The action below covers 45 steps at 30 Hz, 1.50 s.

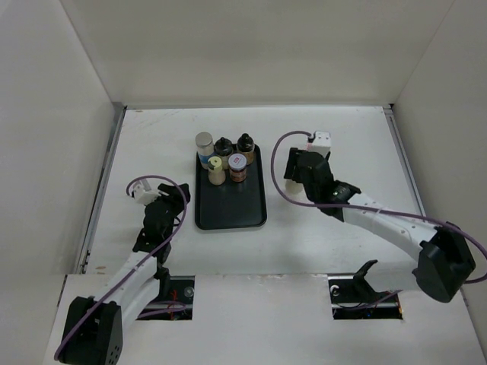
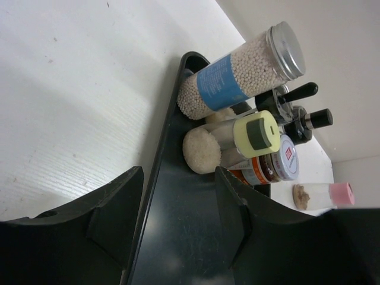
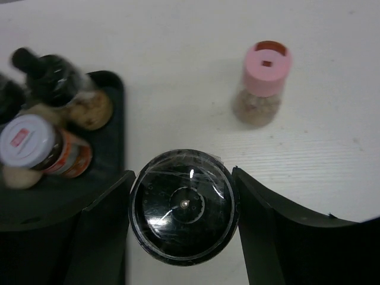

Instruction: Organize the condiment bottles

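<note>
A flat black tray (image 1: 230,213) with rounded corners and a low raised rim lay on the white desk (image 1: 152,144), a little left of its middle, with its long sides running from near to far. The desk's surface showed a faint grain and a few small dark specks. A plain white back wall (image 1: 251,53), a left wall (image 1: 46,152) and a right wall (image 1: 449,114) closed the desk in on three sides.

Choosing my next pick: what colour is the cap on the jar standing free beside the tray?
Pink cap; clearest in right wrist view.
</note>
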{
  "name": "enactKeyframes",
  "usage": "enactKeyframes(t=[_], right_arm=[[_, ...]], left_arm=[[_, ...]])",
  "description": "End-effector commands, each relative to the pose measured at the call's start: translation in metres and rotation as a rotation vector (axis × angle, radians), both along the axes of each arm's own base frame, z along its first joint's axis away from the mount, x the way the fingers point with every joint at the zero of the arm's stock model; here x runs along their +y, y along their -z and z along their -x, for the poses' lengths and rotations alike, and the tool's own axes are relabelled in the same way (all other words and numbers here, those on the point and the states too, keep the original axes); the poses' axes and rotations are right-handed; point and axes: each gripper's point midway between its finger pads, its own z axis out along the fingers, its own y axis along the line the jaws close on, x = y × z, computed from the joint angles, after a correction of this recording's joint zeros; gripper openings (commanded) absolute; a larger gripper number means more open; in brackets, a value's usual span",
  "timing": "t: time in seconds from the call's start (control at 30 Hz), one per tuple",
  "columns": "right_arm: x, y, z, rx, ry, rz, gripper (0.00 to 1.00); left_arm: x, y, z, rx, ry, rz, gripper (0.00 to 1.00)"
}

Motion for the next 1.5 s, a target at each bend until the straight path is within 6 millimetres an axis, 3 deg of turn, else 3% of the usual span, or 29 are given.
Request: enactKeyframes(t=[0.0,0.33,0.57,0.73,1.0,1.1,1.17,1.23,1.33,1.47], right_arm=[[0.036,-0.057,0.008,-0.146,-0.081,-0.063,0.47],[0.200,-0.072,0.030,-0.181,-0.430,-0.137,0.46],[0.281,-0.058,0.036,-0.182,-0.552,-0.114,0.46],[0.319,-0.035,0.033,-0.166,-0.592,-0.091,0.46],[0.339,-0.010,0.027,-0.154,-0.601,-0.091,0.48],[0.339,-0.004,0.026,-0.145,-0.593,-0.090,0.65],[0.337,-0.009,0.032,-0.147,-0.597,-0.101,0.80],[0.333,-0.019,0.034,-0.159,-0.602,-0.111,0.88],[0.321,-0.037,0.038,-0.173,-0.600,-0.130,0.94],[0.291,-0.059,0.042,-0.197,-0.582,-0.140,0.95]], left_arm=[[0.008,-0.016,-0.005,-0.053,-0.039,0.000,0.49],[0.024,-0.014,0.000,-0.038,-0.093,-0.006,0.49],[0.030,-0.013,0.002,-0.039,-0.109,0.005,0.49],[0.036,-0.017,0.005,-0.060,-0.128,0.009,0.49],[0.039,-0.015,0.008,-0.053,-0.132,0.019,0.49],[0.037,-0.014,0.007,-0.043,-0.122,0.024,0.49],[0.038,-0.015,0.008,-0.050,-0.127,0.026,0.49],[0.038,-0.014,0.007,-0.049,-0.130,0.025,0.49],[0.036,-0.012,0.006,-0.040,-0.121,0.025,0.49],[0.038,-0.014,0.007,-0.050,-0.128,0.024,0.49]])
